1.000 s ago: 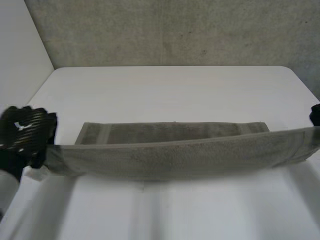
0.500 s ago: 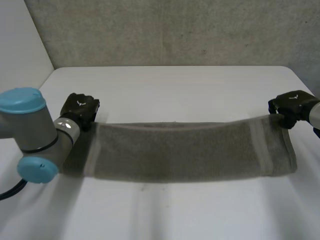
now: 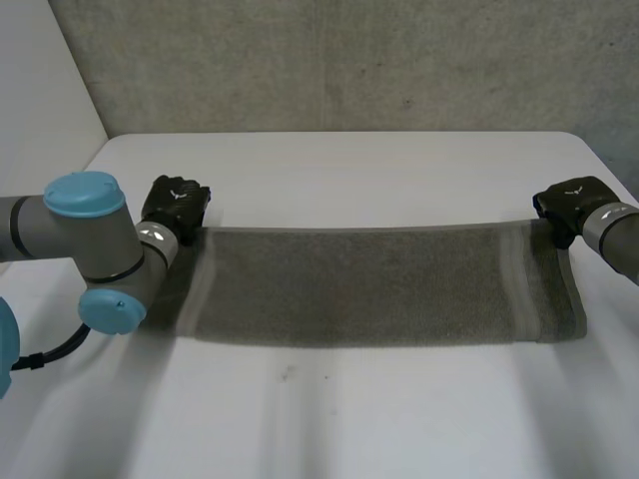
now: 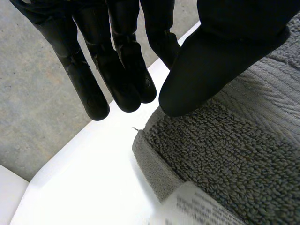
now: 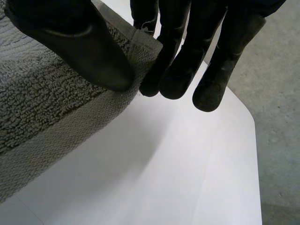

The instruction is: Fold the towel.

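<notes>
The grey towel (image 3: 379, 284) lies as a long doubled band across the white table (image 3: 339, 170). My left hand (image 3: 175, 205) sits at its far left corner and my right hand (image 3: 567, 205) at its far right corner. In the left wrist view the thumb (image 4: 225, 51) presses on the towel's corner (image 4: 225, 159), with the straight fingers (image 4: 117, 79) just past the edge. In the right wrist view the towel's corner (image 5: 42, 108) is pinched between the thumb (image 5: 70, 42) and the straight fingers (image 5: 183, 51).
A white label (image 4: 201, 208) sticks out of the towel near my left hand. A grey wall (image 3: 349, 60) rises behind the table's far edge. My left arm (image 3: 90, 239) lies low beside the towel's left end. Bare table stretches in front of the towel.
Both hands carried the towel's raised near edge away from the camera and down to just above its far edge. The towel now lies doubled, its upper layer's far edge still held up, with the hands low at its far corners.
</notes>
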Robot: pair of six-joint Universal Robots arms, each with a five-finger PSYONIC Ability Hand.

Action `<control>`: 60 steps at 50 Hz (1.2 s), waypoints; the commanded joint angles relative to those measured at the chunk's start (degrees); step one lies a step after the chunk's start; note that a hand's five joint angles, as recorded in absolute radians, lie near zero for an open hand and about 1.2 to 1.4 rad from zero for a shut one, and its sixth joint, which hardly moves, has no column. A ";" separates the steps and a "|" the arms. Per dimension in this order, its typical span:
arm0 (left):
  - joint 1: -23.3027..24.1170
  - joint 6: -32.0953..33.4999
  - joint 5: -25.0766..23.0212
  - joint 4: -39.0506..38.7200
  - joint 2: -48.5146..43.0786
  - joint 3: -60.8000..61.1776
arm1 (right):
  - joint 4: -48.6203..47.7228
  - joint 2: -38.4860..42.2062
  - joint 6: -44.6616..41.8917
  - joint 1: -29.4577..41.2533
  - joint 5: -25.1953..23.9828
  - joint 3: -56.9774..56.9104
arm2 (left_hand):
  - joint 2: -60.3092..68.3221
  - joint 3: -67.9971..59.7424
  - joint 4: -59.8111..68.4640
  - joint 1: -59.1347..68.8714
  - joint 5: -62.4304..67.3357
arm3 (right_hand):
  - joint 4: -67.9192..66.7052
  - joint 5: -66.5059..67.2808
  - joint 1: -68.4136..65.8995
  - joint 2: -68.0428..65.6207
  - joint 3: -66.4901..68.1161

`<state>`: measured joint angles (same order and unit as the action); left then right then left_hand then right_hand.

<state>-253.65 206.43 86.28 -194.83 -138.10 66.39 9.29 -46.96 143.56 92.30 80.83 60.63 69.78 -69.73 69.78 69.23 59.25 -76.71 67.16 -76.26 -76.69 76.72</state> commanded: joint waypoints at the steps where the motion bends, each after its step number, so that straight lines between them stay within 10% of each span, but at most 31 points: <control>1: -0.01 -0.24 -0.14 0.06 -0.33 -0.21 | -0.41 0.38 0.14 0.77 0.64 0.02 | -16.00 15.95 -16.00 -15.45 -15.46 | 23.22 -23.68 22.77 23.20 -23.24; 2: -0.01 -0.06 -0.06 0.41 -0.24 -0.12 | -0.41 0.38 0.14 1.12 1.25 0.10 | -55.97 55.92 -55.97 -55.42 -55.43 | 61.86 -62.31 61.41 61.84 -61.88; 3: -0.01 -0.06 -0.06 0.41 -0.24 -0.12 | -0.24 0.03 0.22 1.21 1.78 0.19 | -56.37 56.32 -56.37 -55.82 -55.83 | 66.71 -67.16 66.26 66.69 -66.72; 26: 0.17 -13.93 -0.41 -1.86 31.29 27.54 | -5.51 -31.78 5.69 0.51 -4.45 32.42 | -59.57 59.52 -59.57 -59.02 -59.03 | 66.71 -67.16 66.26 66.69 -66.72; 44: 1.05 -18.69 -0.32 -10.92 35.27 36.88 | -22.83 -27.31 -4.08 -6.52 -9.73 51.96 | -59.74 59.69 -59.74 -59.18 -59.20 | 53.16 -53.62 52.72 53.15 -53.18; 52: 1.05 -18.69 -0.41 -11.10 35.09 36.88 | -27.66 -20.99 -4.87 -7.92 -8.85 50.12 | -59.57 59.52 -59.57 -59.02 -59.03 | -3.18 2.72 -3.63 -3.20 3.16; 60: 1.05 -18.69 -0.41 -11.19 35.18 37.41 | -27.84 -21.15 -7.85 -14.67 -2.71 47.05 | -59.57 59.52 -59.57 -59.02 -59.03 | -3.29 2.84 -3.74 -3.31 3.28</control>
<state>-252.64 187.75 85.87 -205.94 -102.98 103.44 -18.94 -67.70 138.09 83.29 72.97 110.03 9.69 -9.73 9.64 10.08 1.93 -76.73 67.24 -76.76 -76.97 76.57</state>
